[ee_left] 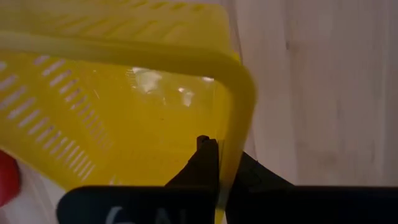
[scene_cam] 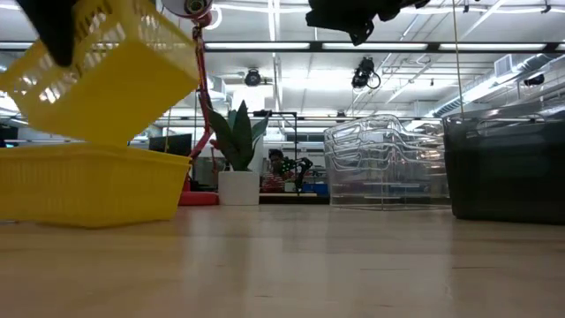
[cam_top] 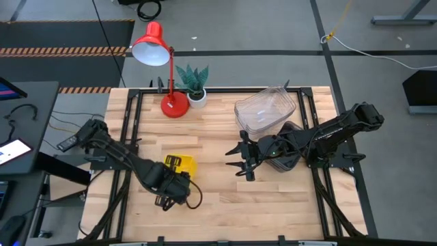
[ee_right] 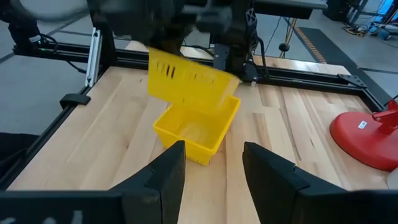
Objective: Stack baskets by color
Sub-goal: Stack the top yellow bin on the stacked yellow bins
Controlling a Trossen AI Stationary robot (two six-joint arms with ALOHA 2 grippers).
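Observation:
A yellow basket [scene_cam: 97, 75] hangs tilted in the air, with my left gripper [ee_left: 225, 168] shut on it. Just below it, a second yellow basket [ee_right: 196, 130] rests on its bottom on the table's left half. My right gripper [ee_right: 214, 171] stands open above the middle of the table, pointing toward the yellow baskets with nothing between its fingers. Clear baskets [cam_top: 266, 109] sit nested at the far right. The dark grey baskets [scene_cam: 508, 168] stand near them, partly under my right arm. My left gripper pinches the upper yellow basket's side wall just below the rim [ee_left: 231, 134], one finger [ee_left: 202, 163] inside the basket and one outside. The fingers come from above, pointing down. The basket hangs tilted, lifted clear above the yellow basket on the table.
A red desk lamp [cam_top: 160, 58] and a small potted plant [cam_top: 194, 85] stand at the far edge, left of the middle. Black frame rails [cam_top: 133, 123] run along the table's sides. Bare wood [cam_top: 259, 205] lies along the near edge.

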